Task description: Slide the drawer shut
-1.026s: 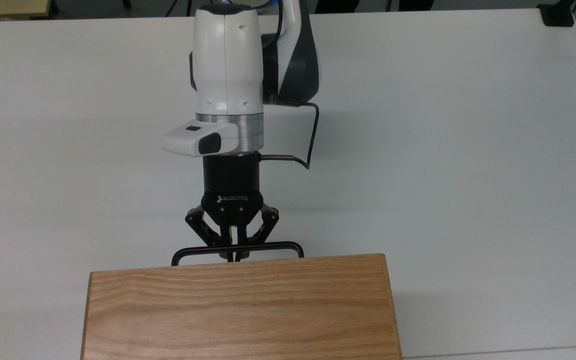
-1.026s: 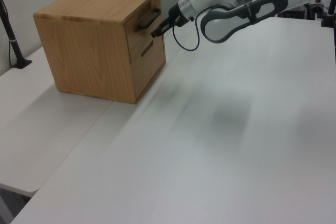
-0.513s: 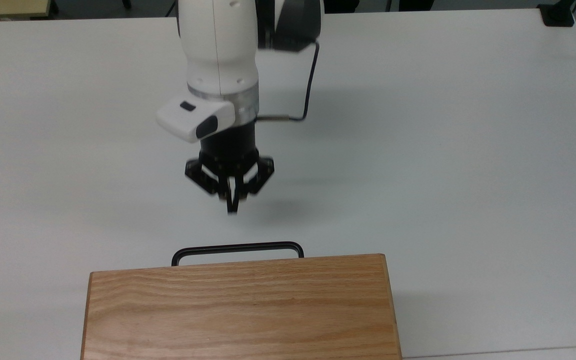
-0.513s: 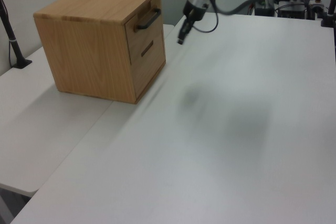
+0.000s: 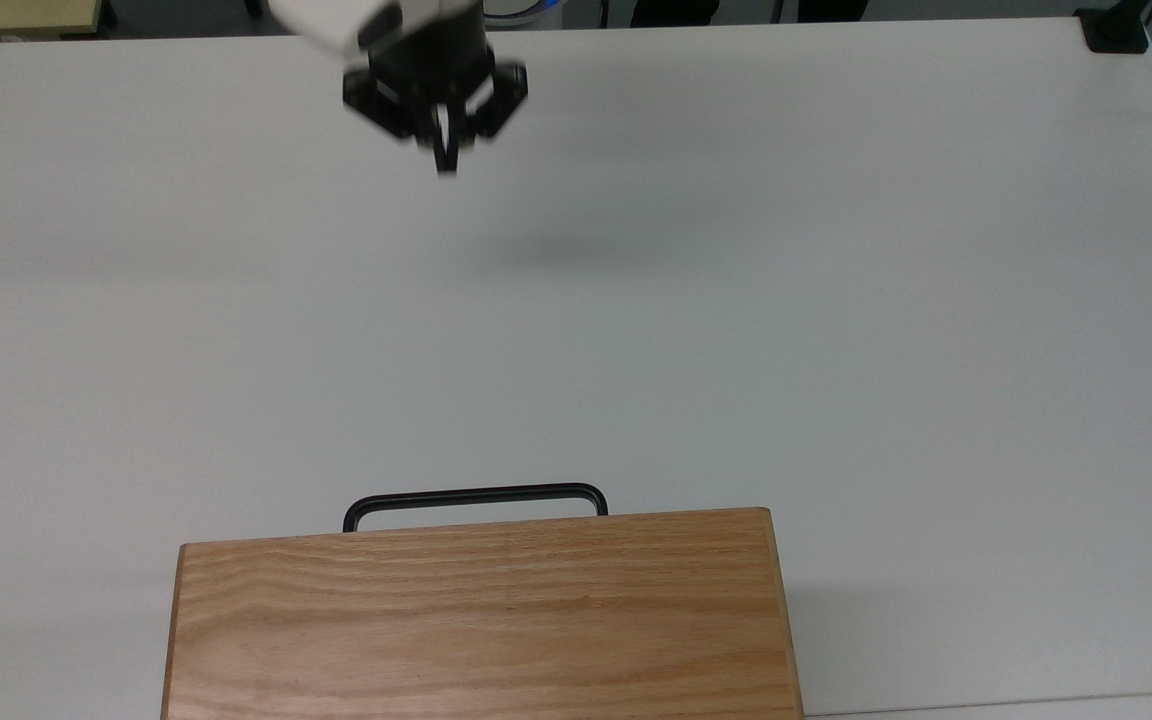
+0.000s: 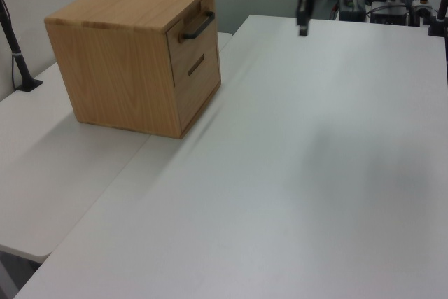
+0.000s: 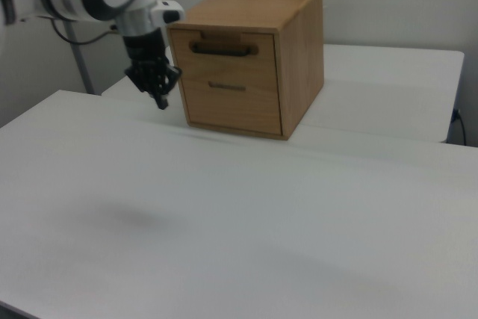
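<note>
The drawer [image 7: 261, 63] is the upper light-oak panel in the wooden cabinet [image 6: 119, 61]. It sits flush with the cabinet face, and its black bar handle [image 7: 222, 49] [image 6: 199, 26] [image 5: 476, 495] sticks out in front. My gripper [image 5: 445, 168] hangs far from the handle, near the top view's upper edge, with its fingers shut together on nothing. In the right view, the gripper [image 7: 160, 102] hovers above the table to the left of the cabinet. In the left view, the gripper [image 6: 302, 31] is well to the right of the cabinet.
A lower drawer with a small dark pull [image 7: 226, 86] sits under the upper one. The cabinet top [image 5: 476, 620] fills the top view's bottom middle. The white table [image 5: 836, 300] spreads wide around it. A black clamp [image 5: 1116, 28] sits at its far corner.
My shut gripper has pulled back from the drawer handle and travelled far across the table toward the arm's base. The drawer and cabinet have not moved.
</note>
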